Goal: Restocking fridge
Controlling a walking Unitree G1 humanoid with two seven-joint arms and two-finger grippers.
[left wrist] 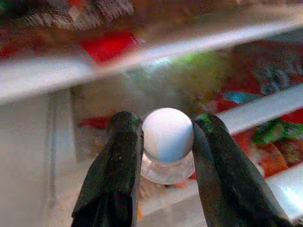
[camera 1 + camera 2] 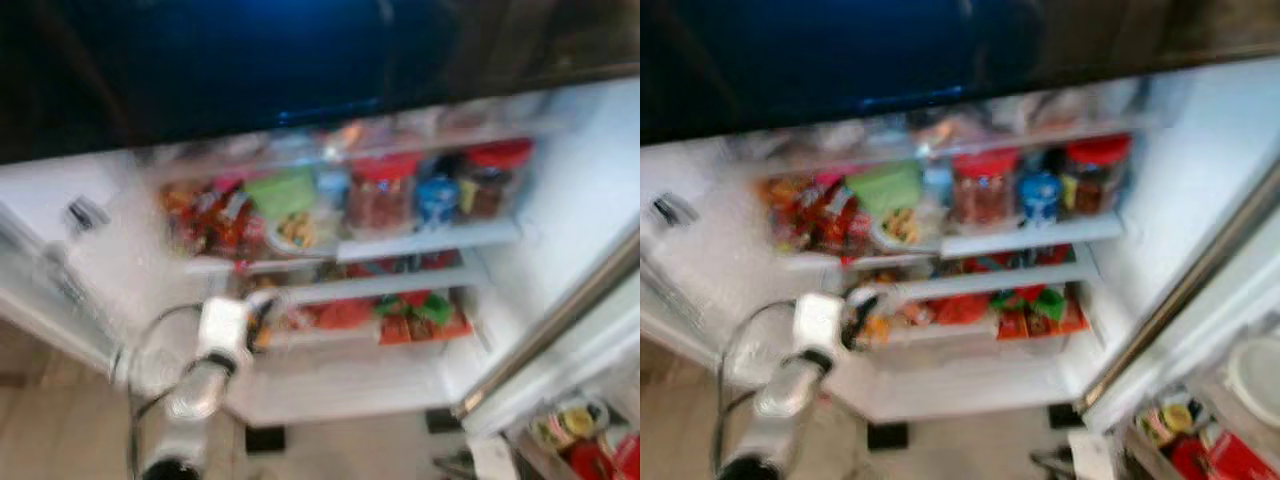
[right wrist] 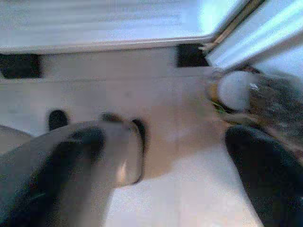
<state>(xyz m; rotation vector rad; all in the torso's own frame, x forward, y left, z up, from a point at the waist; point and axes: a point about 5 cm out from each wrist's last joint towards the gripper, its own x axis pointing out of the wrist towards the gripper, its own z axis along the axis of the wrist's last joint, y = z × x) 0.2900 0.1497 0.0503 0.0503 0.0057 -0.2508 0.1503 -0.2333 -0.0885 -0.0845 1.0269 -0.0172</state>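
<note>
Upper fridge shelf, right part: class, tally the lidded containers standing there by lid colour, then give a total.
Red-lidded jars: 2, the left red-lidded jar and the right red-lidded jar
Blue container: 1, the blue container between them
Total: 3
The picture is blurred, so smaller items behind them cannot be counted.

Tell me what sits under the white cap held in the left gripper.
Under the white cap, gripped between the left gripper fingers, a clear bottle neck shows. The rest of the bottle is hidden below the fingers.
</note>
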